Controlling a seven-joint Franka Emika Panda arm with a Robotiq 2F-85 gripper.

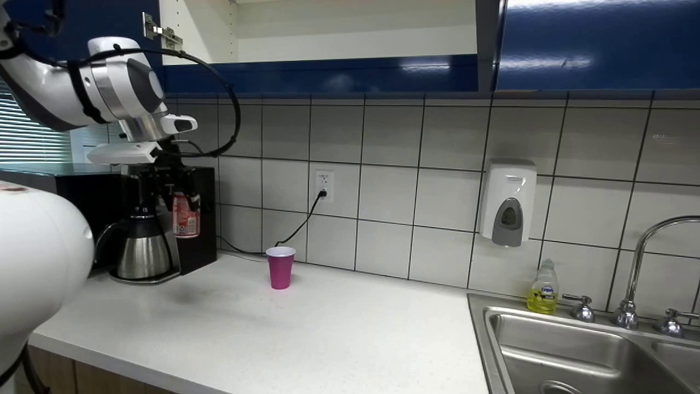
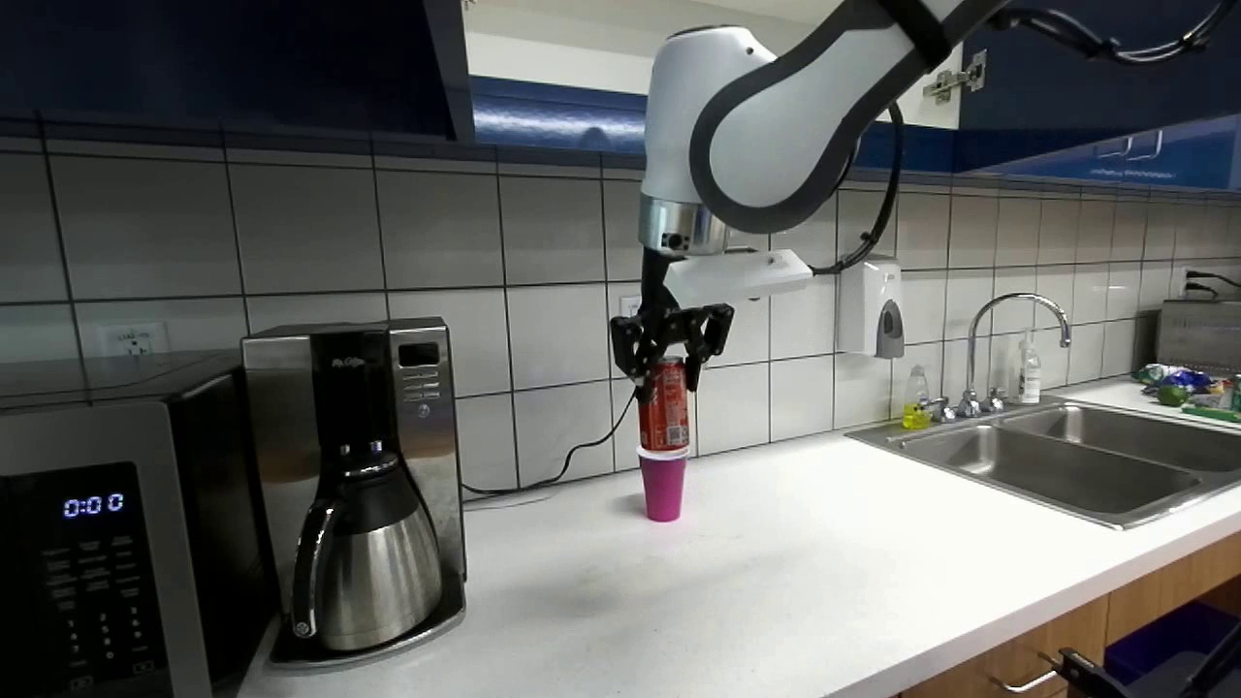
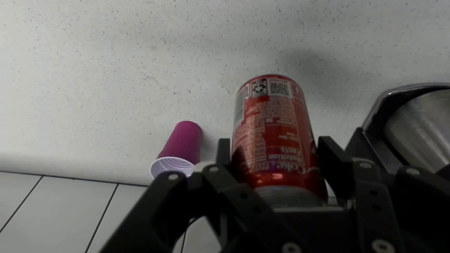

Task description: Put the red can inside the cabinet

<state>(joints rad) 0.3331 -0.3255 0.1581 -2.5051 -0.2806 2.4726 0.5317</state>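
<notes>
Pickup done | end effector (image 3: 276,154) grips red can (image 2: 665,412) above table (image 1: 350,334) | far-side cabinet (image 1: 355,35) open | we judge insertion remains

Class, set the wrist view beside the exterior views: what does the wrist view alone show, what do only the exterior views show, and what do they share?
Only the wrist view: legible "Nutrition Facts" lettering, upside down, on the red can, and the countertop as visibly speckled.

Only the exterior views: the open cabinet, the soap dispenser, the sink and the dish soap bottle.

Shared: the red can between the jaws, the pink cup, the countertop, the tiled wall, and the coffee carafe, cut off in the wrist view.
</notes>
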